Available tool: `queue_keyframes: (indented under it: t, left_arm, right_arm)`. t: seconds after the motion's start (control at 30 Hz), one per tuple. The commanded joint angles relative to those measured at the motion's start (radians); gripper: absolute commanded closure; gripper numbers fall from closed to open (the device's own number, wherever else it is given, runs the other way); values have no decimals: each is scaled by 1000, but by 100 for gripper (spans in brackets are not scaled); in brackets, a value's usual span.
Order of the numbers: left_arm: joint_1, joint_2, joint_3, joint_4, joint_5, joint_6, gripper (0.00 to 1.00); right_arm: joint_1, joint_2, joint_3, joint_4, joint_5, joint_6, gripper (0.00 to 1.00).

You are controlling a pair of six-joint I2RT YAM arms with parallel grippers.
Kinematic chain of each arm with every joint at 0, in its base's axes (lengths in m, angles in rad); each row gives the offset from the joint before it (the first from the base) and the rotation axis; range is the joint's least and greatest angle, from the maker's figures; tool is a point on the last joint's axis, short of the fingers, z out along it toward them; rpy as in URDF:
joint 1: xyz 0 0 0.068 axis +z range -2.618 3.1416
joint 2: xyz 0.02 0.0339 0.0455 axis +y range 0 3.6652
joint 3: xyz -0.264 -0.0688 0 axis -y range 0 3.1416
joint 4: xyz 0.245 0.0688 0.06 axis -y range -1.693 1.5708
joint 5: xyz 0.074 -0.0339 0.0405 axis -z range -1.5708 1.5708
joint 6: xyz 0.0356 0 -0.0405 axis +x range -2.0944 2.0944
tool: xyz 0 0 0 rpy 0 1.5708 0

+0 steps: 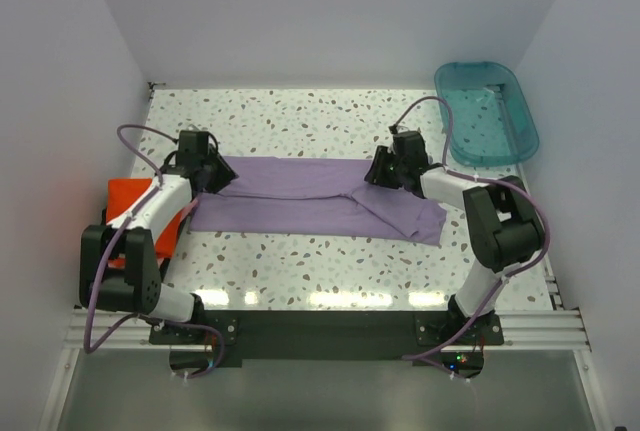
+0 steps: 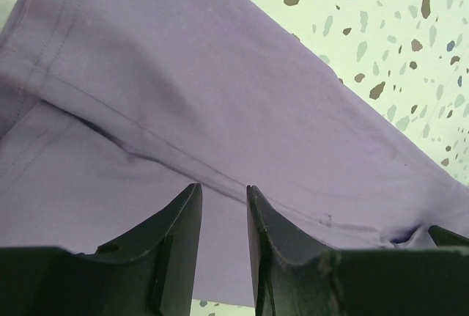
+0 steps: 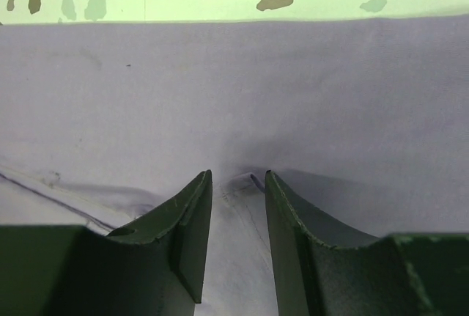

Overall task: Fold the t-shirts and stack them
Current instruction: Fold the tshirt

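White terrazzo table (image 1: 300,111), speckled grey-brown, boxed in by plain white walls (image 1: 330,11) on three sides. Strong glare along the near edge. A teal tub (image 1: 487,111) sits at the far right corner, well apart from the cloth.

Lavender t-shirt (image 1: 300,196): lies flat across the middle of the table as a long folded band running left to right. Its right end fans out toward the near edge.

Orange-red t-shirt (image 1: 125,196): at the left edge of the table, partly hidden under the left arm.

Left arm: reaches forward and inward. The left gripper (image 1: 212,179) hovers above the left end of the band, at its far edge. In the wrist view its fingers (image 2: 183,221) stand close together, and a folded hem of lavender cloth runs beyond them, so it is not grasping the shirt.

Right arm: elbow bent and high, forearm angled inward. The right gripper (image 1: 380,173) is down on the right part of the band. Its fingers (image 3: 194,213) are closing on a small pucker of lavender cloth, with creases spreading from the tips.
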Motion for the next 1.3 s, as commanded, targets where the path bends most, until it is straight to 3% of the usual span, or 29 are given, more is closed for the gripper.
queue_keyframes:
  t: [0.0, 0.17, 0.3, 0.43, 0.87, 1.17, 1.27]
  left_arm:
    - [-1, -42, -17, -8, 14, 36, 64]
    - [-1, -62, -28, -11, 14, 43, 64]
    - [-1, -76, -31, -17, 17, 50, 64]
    - [-1, -96, -43, -12, 18, 51, 64]
    - [-1, -102, -92, 20, 37, 51, 64]
    - [-2, -93, -129, 45, 60, 45, 64]
    - [-2, -87, -135, 49, 67, 43, 64]
  right_arm:
    - [7, 22, 32, 48, 43, -21, 62]
    - [23, 40, 36, 50, 44, -12, 72]
    - [32, 22, 20, 51, 47, 10, 89]
    - [52, -49, -27, 57, 46, 48, 100]
    - [188, -271, -182, 56, 120, 151, 100]
    - [325, -268, -202, 45, 207, 180, 100]
    - [352, -259, -193, 33, 230, 185, 95]
